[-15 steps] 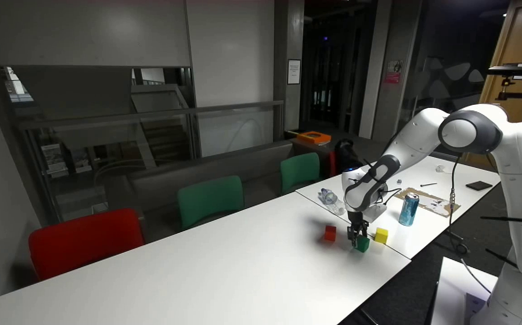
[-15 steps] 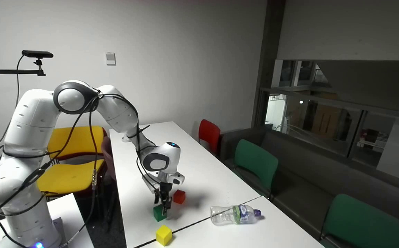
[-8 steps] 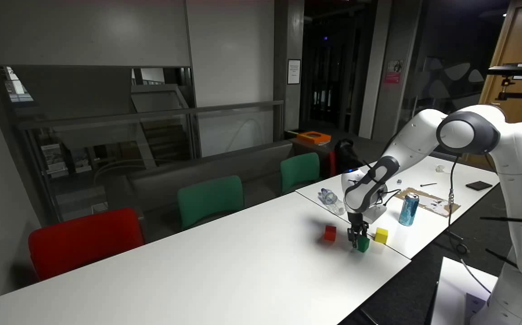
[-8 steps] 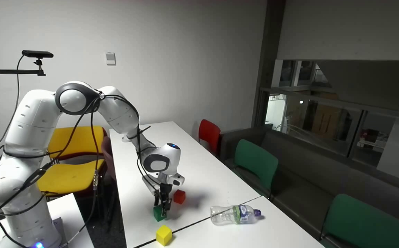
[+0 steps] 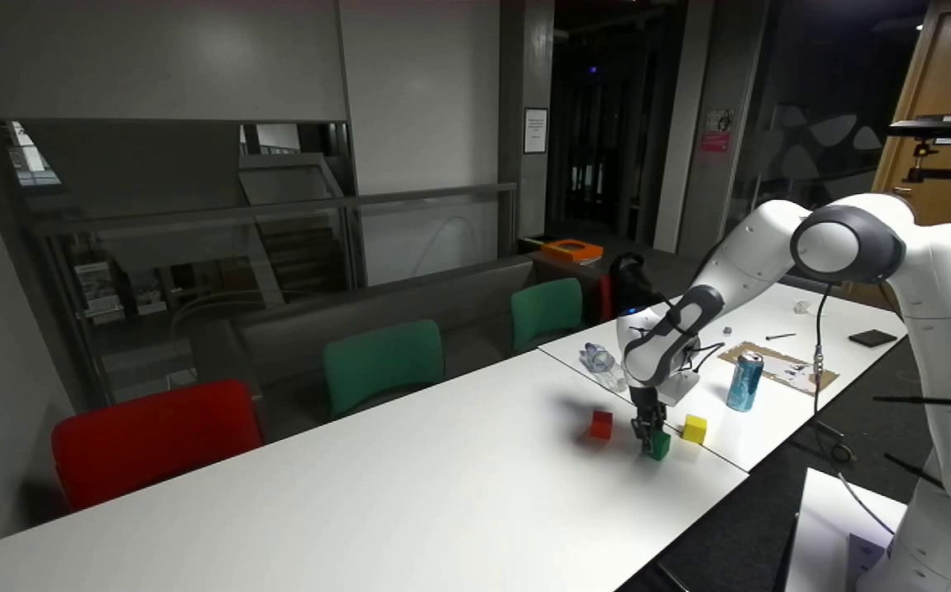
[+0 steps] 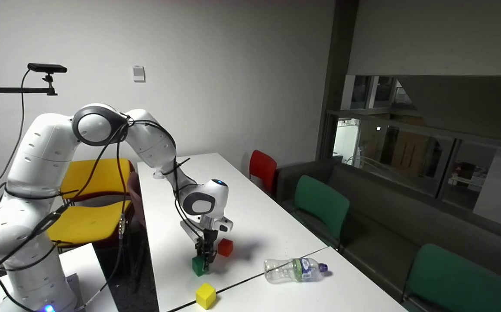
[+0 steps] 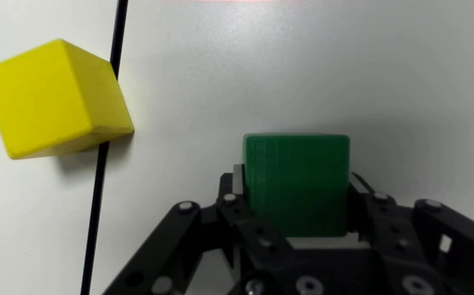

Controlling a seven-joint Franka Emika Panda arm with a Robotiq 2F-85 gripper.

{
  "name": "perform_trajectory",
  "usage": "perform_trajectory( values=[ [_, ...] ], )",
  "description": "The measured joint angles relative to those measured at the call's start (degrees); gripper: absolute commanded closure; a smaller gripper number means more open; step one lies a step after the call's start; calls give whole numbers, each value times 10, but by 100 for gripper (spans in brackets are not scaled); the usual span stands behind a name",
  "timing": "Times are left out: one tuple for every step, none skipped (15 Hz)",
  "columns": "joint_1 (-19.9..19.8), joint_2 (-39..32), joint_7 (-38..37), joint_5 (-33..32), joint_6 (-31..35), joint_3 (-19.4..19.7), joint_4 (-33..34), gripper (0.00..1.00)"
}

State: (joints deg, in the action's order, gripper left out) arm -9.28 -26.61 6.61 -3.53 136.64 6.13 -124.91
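Clear in the wrist view: the green block (image 7: 297, 186), pinched between the pads (image 7: 238, 180) of the gripper (image 7: 296, 190), with a side against each. Square on the face shown, about as long as wide, with edges lined up with the gripper. Well apart on the table (image 7: 187, 123), set askew over a black seam (image 7: 94, 213), a yellow block (image 7: 56, 100).

In an exterior view, down at the table near the yellow block and a red block (image 5: 601, 424), the green block again, partly behind the gripper. Farther along, a blue can (image 5: 745, 383), upright, with markings too small to read. Beyond, a white notice (image 5: 535, 131) and a partly pink poster (image 5: 715, 131), likewise unreadable.

In an exterior view, lying on its side with its blue cap (image 6: 322, 268) pointing away from the gripper, a clear bottle (image 6: 284, 271), banded by a green and blue label (image 6: 303, 269) with print too small to make out.
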Motion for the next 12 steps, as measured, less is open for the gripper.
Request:
perform_trajectory(
  values=[
    [2, 1, -1, -5, -5, 1, 3, 70],
    [4, 4, -2, -12, -12, 2, 5, 70],
    [7, 8, -4, -21, -19, 4, 6, 70],
    [11, 15, -10, -33, -25, 8, 6, 70],
    [14, 25, -17, -46, -32, 13, 6, 70],
    [19, 38, -26, -60, -40, 18, 5, 70],
    [22, 52, -35, -76, -46, 22, 4, 70],
    [26, 66, -44, -91, -53, 25, 3, 70],
    [29, 81, -51, -106, -62, 26, 4, 70],
    [33, 95, -58, -121, -69, 27, 4, 70],
    [37, 109, -60, -132, -73, 26, 4, 70],
    [41, 120, -60, -141, -74, 26, 4, 70]
  ],
)
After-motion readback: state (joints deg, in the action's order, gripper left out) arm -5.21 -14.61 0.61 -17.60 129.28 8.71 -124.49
